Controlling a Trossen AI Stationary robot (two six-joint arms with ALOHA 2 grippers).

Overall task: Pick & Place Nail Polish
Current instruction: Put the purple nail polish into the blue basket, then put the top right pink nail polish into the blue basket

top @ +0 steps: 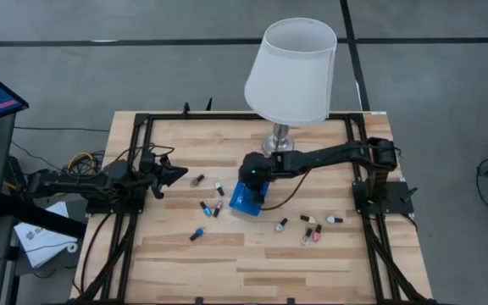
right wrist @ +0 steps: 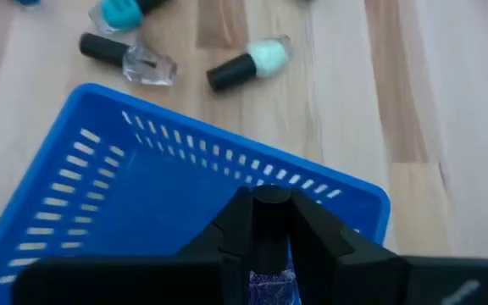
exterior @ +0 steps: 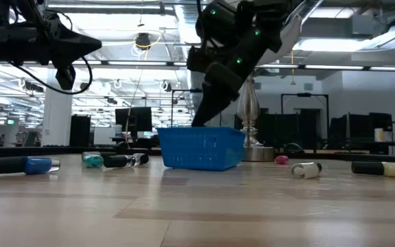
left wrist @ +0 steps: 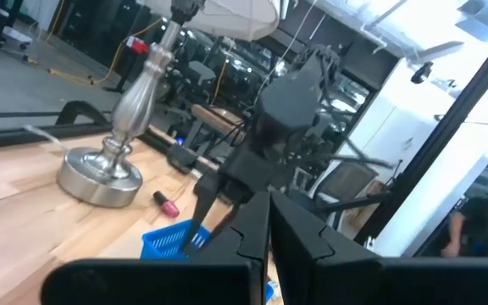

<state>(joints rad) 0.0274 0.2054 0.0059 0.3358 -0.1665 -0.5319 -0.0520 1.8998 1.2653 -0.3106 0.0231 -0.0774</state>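
My right gripper (top: 254, 185) hangs over the small blue basket (top: 246, 202) near the table's middle, shut on a nail polish bottle (right wrist: 269, 254) with a dark cap and a glittery purple body. In the low view its fingers (exterior: 203, 113) point down behind the basket's rim (exterior: 201, 132). Several other nail polish bottles lie on their sides on the wood: some left of the basket (top: 205, 207), some right of it (top: 308, 229). My left gripper (top: 179, 174) is shut and empty, held above the table's left part. My right gripper pinches the bottle between its two fingers, coming from above and pointing down into the basket. The bottle lies along the fingers: its dark cap (right wrist: 269, 198) shows at their free ends, its purple body (right wrist: 271, 284) farther back. It is lifted clear of the basket floor.
A lamp with a white shade (top: 291, 72) and silver base (exterior: 252, 147) stands just behind the basket, close to my right arm. A clear bottle (right wrist: 130, 58) and a pale mint one (right wrist: 248, 63) lie just beyond the basket. Black frame rails (top: 134, 169) run along the table's sides.
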